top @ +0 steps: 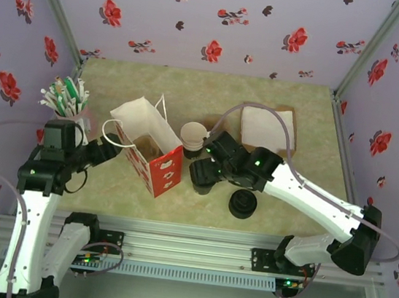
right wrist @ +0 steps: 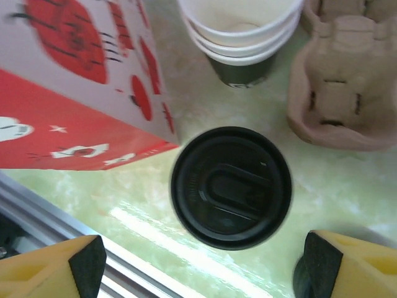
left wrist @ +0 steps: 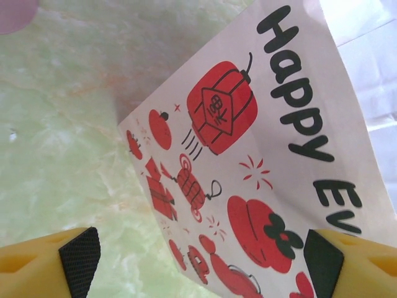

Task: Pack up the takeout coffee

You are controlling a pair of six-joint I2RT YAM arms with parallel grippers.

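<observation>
**Right gripper** point(right wrist: 205, 264): jaws wide apart, holding nothing, poised above takeout coffee point(right wrist: 231, 188), which sits centred between jaws.
**Coffee:** stands on table point(right wrist: 347, 186). Bag point(right wrist: 74, 93) at its 10 o'clock, cup stack point(right wrist: 239, 31) at 12, carrier point(right wrist: 344, 81) at 2.
**Left gripper** point(left wrist: 201, 257): open, empty, facing bag's printed side.
**Risks, as I judge them:**
- Off-centre descent catches lid point(right wrist: 248, 211) rim and pops it.
- Hard squeeze crushes paper wall.
- Low lift knocks cup against bag edge and tips bag.

The takeout coffee point(right wrist: 231, 187) stands upright (lidded in black) on the green tabletop point(right wrist: 347, 186), just beside the bag point(right wrist: 74, 93).
</observation>
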